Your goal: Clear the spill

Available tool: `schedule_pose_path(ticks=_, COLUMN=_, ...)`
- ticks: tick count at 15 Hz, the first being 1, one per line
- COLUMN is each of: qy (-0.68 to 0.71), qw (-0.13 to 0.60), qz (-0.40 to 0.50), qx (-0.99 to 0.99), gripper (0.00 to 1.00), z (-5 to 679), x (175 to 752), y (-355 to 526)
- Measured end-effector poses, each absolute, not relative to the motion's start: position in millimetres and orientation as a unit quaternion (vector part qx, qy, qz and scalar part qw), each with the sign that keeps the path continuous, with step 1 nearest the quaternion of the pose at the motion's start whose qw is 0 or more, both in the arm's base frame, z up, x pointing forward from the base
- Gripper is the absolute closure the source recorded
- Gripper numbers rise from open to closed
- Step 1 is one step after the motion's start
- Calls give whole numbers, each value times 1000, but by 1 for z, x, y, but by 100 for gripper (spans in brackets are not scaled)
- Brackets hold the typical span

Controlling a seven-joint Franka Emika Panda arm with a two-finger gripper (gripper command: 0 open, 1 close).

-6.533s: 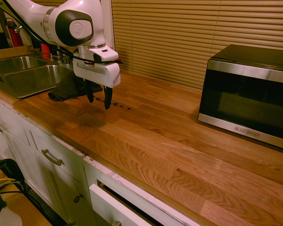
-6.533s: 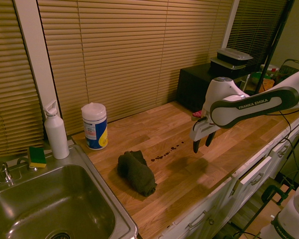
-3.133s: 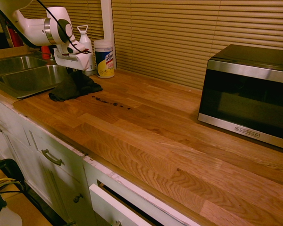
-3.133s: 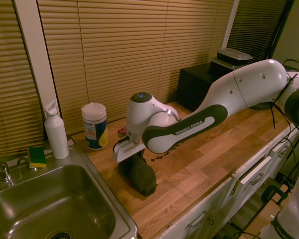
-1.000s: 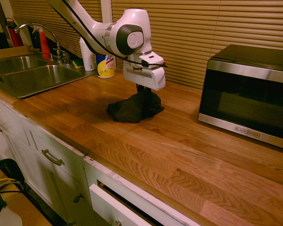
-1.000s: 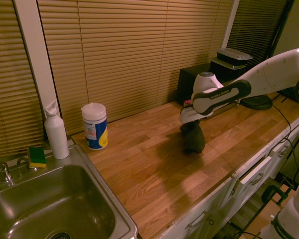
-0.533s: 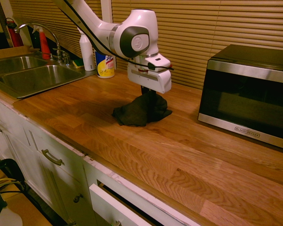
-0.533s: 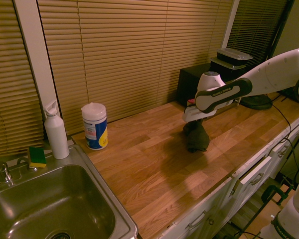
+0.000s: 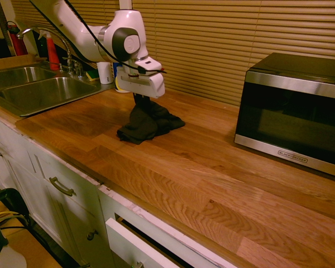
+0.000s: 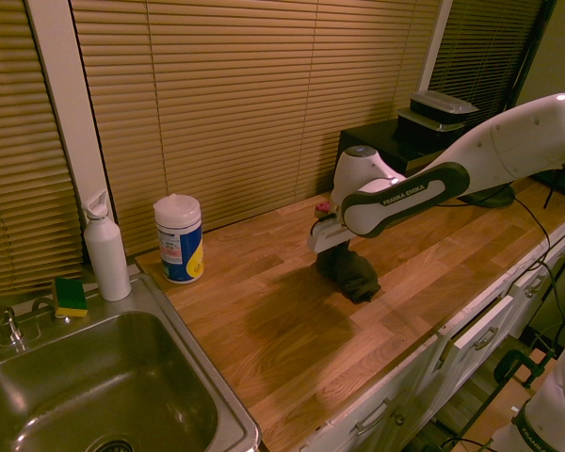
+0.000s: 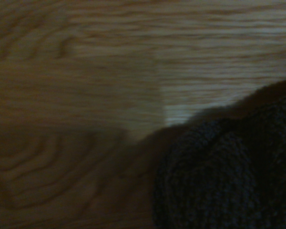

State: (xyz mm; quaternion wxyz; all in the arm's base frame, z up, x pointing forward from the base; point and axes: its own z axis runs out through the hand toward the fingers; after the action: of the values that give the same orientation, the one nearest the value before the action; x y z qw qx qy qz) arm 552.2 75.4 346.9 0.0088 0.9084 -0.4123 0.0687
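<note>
Spill specks can't be made out anywhere on the wooden counter (image 9: 173,167); where the trail lies I can't tell. Centre-left of the first exterior view, the tool (image 9: 140,99) pinches the top of the dark cloth (image 9: 147,123), whose lower folds drag on the wood. At upper left the steel sink (image 9: 36,92) basin looks bare. Wipes canister (image 10: 179,238) stands left of centre.

Wooden countertop (image 9: 223,167), closed blinds (image 9: 212,39), steel sink (image 10: 94,395), white cabinets (image 9: 56,195)
</note>
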Motion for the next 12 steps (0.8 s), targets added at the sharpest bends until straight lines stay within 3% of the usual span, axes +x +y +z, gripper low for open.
schedule_pose_path(ticks=12, qy=-363, qw=13, qz=64, qx=930, gripper=100, z=351, x=531, y=271)
